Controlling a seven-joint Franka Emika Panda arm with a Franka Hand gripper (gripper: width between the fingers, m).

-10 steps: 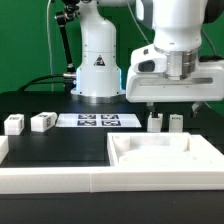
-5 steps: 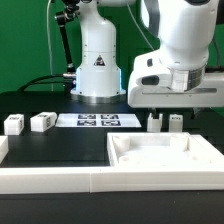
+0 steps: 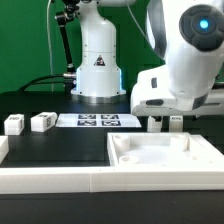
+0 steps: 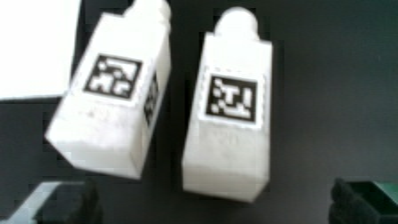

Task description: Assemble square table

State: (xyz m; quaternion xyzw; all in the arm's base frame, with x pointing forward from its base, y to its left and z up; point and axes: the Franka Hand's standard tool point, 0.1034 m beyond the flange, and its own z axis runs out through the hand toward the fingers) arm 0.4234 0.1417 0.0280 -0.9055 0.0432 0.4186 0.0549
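The fingers (image 4: pixel 50 205) are released, spread wide and holding nothing, one on either side over a pair of tagged legs (image 4: pixel 231 105) lying just beside each other on the dark counter (image 4: pixel 338 60). The square slab (image 3: pixel 160 160) lies just in front of them, by the counter's near edge. Two more legs (image 3: pixel 42 121) sit towards the edge on the exterior view's left.

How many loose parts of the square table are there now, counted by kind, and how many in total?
Legs: 4
Square slab: 1
Total: 5
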